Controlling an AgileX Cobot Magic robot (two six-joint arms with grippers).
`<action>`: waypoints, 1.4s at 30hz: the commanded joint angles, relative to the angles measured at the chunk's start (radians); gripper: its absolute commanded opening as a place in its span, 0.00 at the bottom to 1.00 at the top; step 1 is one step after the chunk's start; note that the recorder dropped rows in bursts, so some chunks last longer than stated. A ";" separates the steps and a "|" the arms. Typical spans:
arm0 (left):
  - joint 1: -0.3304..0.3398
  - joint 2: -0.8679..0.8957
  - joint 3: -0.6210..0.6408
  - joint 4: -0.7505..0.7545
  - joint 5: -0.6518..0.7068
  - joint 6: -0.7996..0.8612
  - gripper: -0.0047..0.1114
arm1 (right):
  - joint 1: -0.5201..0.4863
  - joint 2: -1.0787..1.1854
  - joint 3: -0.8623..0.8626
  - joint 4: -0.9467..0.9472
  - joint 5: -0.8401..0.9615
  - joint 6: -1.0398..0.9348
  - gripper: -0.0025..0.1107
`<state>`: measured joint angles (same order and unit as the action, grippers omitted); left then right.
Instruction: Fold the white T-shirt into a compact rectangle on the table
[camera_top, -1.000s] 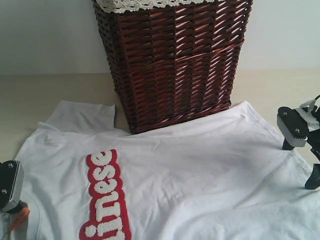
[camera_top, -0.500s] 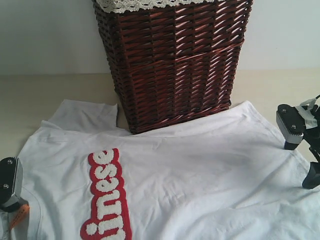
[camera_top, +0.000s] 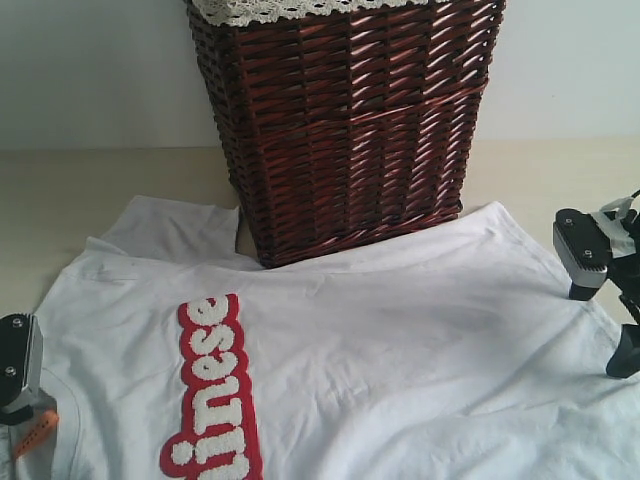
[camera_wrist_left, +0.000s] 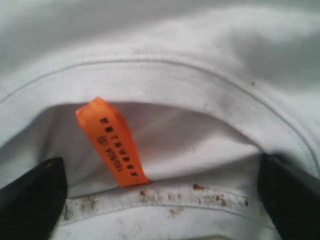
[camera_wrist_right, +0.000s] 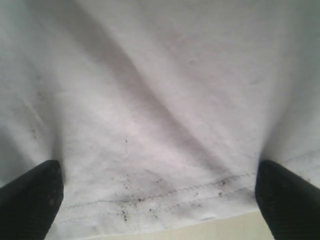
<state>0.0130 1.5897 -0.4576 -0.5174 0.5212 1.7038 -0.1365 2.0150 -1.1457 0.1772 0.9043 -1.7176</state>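
White T-shirt (camera_top: 400, 340) has slid slightly, perhaps, toward the wicker basket (camera_top: 345, 120).

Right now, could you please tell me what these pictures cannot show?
Exterior view: lettering on the white T-shirt runs off the bottom edge.
Exterior view: the top edge cuts the wicker basket; its inside is hidden.
Left wrist view: the print on the orange tag is too blurred to read.
Wrist views: left fingers and right fingers cut off at corners.
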 joint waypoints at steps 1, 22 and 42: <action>-0.002 0.007 0.012 0.054 0.026 -0.022 0.94 | -0.008 0.025 0.009 -0.082 0.040 0.021 0.91; -0.002 0.011 0.012 0.042 0.018 -0.060 0.04 | -0.008 0.025 0.009 -0.158 0.088 0.041 0.08; -0.002 0.011 0.012 0.042 0.024 -0.062 0.04 | -0.008 0.025 0.009 -0.150 0.135 0.134 0.02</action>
<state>0.0130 1.5897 -0.4595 -0.5053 0.5272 1.6488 -0.1365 2.0209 -1.1498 0.0463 1.0277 -1.5850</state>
